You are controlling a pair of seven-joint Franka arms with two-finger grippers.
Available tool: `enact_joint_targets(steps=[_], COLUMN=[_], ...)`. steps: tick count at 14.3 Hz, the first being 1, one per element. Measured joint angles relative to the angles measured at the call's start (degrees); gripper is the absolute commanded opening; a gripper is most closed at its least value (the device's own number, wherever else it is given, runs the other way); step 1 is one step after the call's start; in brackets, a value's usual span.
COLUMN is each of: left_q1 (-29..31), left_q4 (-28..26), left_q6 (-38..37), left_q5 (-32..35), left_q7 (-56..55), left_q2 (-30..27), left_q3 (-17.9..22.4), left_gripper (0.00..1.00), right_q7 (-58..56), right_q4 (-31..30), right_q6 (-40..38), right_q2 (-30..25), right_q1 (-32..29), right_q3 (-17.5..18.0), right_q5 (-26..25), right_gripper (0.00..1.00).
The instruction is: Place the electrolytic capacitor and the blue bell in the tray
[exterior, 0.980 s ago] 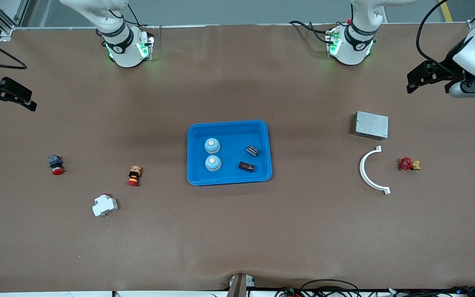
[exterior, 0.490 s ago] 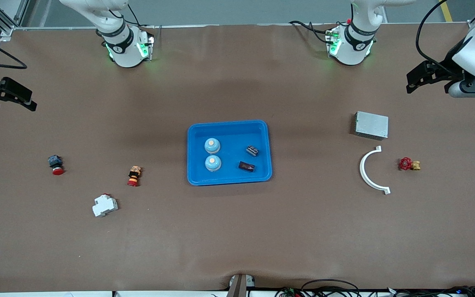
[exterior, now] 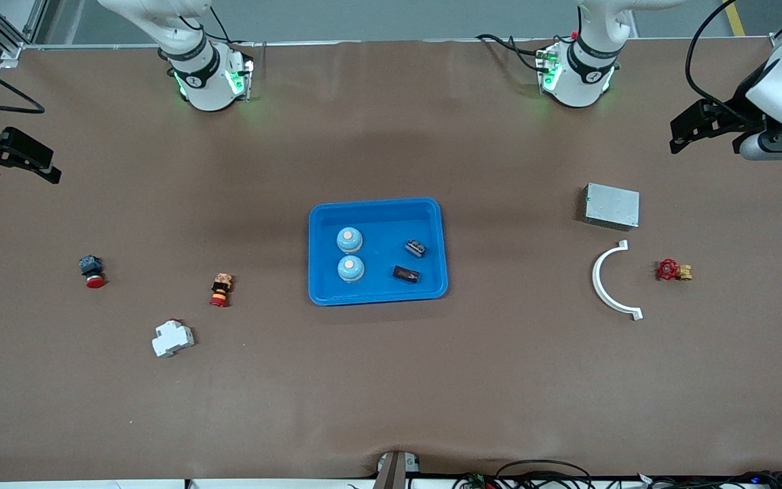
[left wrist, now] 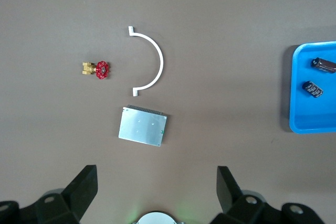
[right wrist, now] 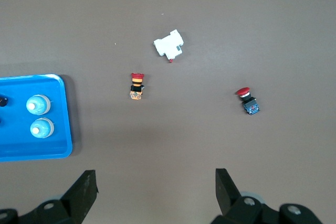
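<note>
A smooth blue plastic tray (exterior: 377,206) with rounded corners and a raised rim is seen in the middle of the brown table (exterior: 391,380). Two round blue bells (exterior: 349,239) with pale tops are set upright in it, toward the right arm's end. Two small dark capacitors (exterior: 406,274), shaped like little cans, are laid on their sides in it, toward the left arm's end, with their long sides slanted.

The left gripper (left wrist: 156,182) is held up near the tray's left-arm side, over a flat metal box (exterior: 611,206), fingers spread, nothing held. The right gripper (right wrist: 156,183) is held up at the right arm's end, spread wide, nothing held.
</note>
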Motion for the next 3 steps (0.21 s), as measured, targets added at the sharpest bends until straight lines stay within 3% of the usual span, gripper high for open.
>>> enact_joint_targets(steps=[3], left_q1=[0.03], left_q4=[0.61], left_q6=[0.0], left_q5=[0.0], left_q7=[0.0], left_q2=[0.0], left_q3=[0.05], left_gripper=[1.0], right_q7=[0.06], right_q4=[0.0], right_q6=[0.02], right_q2=[-0.02], right_q1=[0.0], right_q3=[0.0], right_q5=[0.0], right_gripper=[1.0])
